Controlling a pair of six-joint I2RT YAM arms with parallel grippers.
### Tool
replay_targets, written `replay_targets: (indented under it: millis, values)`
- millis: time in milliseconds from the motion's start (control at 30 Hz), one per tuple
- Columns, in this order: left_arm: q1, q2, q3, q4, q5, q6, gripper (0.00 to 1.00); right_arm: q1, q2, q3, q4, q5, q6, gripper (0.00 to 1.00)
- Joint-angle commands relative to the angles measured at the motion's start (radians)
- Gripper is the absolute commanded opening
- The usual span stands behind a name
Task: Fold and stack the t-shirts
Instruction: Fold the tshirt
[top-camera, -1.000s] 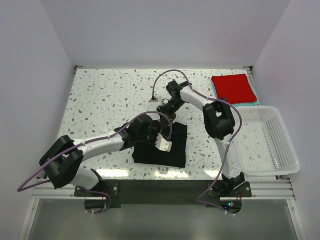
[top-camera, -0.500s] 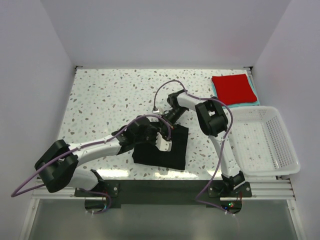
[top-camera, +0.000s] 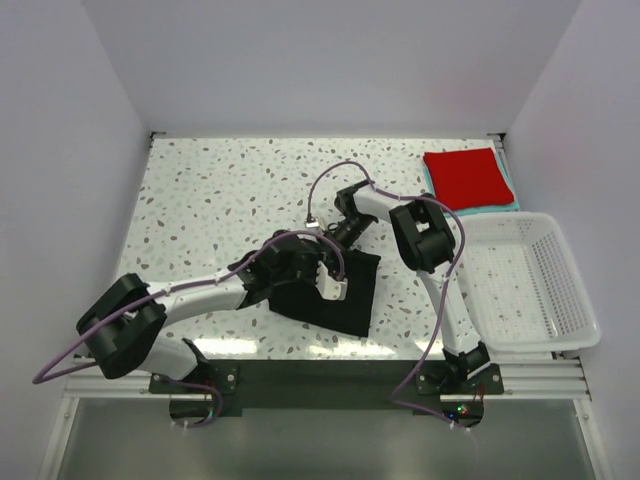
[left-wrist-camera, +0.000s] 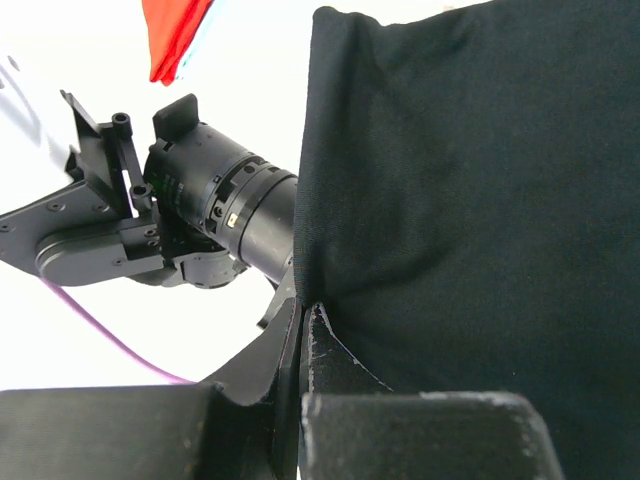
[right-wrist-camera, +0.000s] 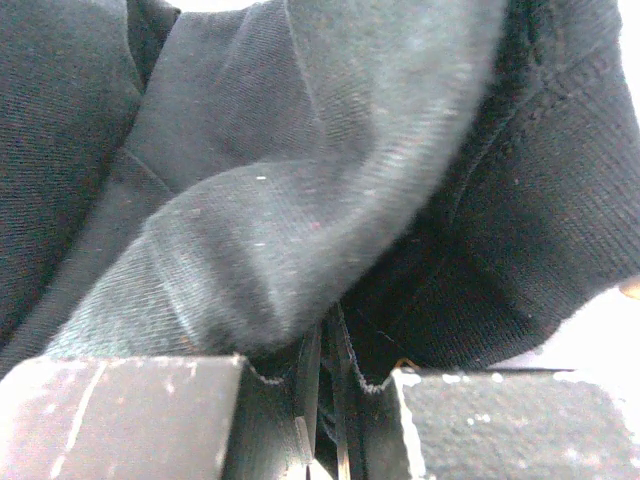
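Open speckled tabletop (top-camera: 200, 200) shows across the whole left half and along the far edge. The right edge is the crowded side: a white mesh basket (top-camera: 578, 300) sits at the near right corner. A folded red t-shirt (top-camera: 463, 177) lies on a teal t-shirt (top-camera: 506, 203) in the far right corner.

The black t-shirt (top-camera: 345, 295) lies by the middle of the near edge, its far side gathered and rumpled. Both arms meet there. The left fingers (left-wrist-camera: 290, 340) are closed, pinching a fold of the black cloth, which spreads out beyond them. The right fingers (right-wrist-camera: 312, 365) are squeezed nearly together on a bunched ridge of the same shirt, just beside the left ones.
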Motion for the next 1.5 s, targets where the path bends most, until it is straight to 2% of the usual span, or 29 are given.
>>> replay_targets:
  millis: [0,400,567,767,800,833,900,967,1100,1133,1233,1333,1467]
  values:
    - [-0.003,0.020,0.027,0.135,-0.005,0.031,0.00,0.007,0.042,0.010,0.018,0.064,-0.060,0.12]
    - [-0.002,0.028,-0.019,0.313,-0.063,-0.007,0.00,0.006,0.039,0.001,0.015,0.069,-0.068,0.12]
    - [-0.002,0.025,-0.034,0.327,-0.077,-0.009,0.00,0.007,0.037,0.003,0.021,0.072,-0.060,0.12]
    - [-0.002,0.056,-0.045,0.334,-0.106,-0.001,0.00,0.008,-0.004,0.030,0.006,0.119,-0.057,0.22]
    - [-0.002,0.052,-0.054,0.365,-0.115,-0.003,0.02,0.008,-0.016,0.033,0.010,0.144,-0.054,0.25]
    - [-0.002,0.043,-0.060,0.379,-0.115,-0.003,0.13,0.008,-0.039,0.036,0.010,0.159,-0.050,0.26]
    - [-0.003,-0.001,-0.060,0.370,-0.102,-0.013,0.22,0.006,-0.056,0.061,-0.014,0.201,-0.065,0.29]
    - [-0.002,-0.046,-0.052,0.292,-0.079,-0.047,0.30,0.006,-0.082,0.094,-0.034,0.227,-0.079,0.31]
    - [-0.002,-0.202,-0.026,0.067,0.033,-0.107,0.35,0.006,-0.124,0.153,-0.098,0.304,-0.105,0.33]
    - [-0.002,-0.225,-0.022,0.025,0.047,-0.122,0.38,0.004,-0.130,0.167,-0.109,0.317,-0.113,0.34]
    - [0.002,-0.288,0.015,-0.142,0.087,-0.200,0.39,0.006,-0.157,0.231,-0.152,0.379,-0.140,0.37]
    - [0.044,-0.306,0.073,-0.328,0.165,-0.288,0.42,-0.002,-0.180,0.297,-0.188,0.442,-0.154,0.44]
    - [0.211,-0.264,0.148,-0.481,0.300,-0.420,0.48,-0.048,-0.206,0.332,-0.201,0.486,-0.152,0.57]
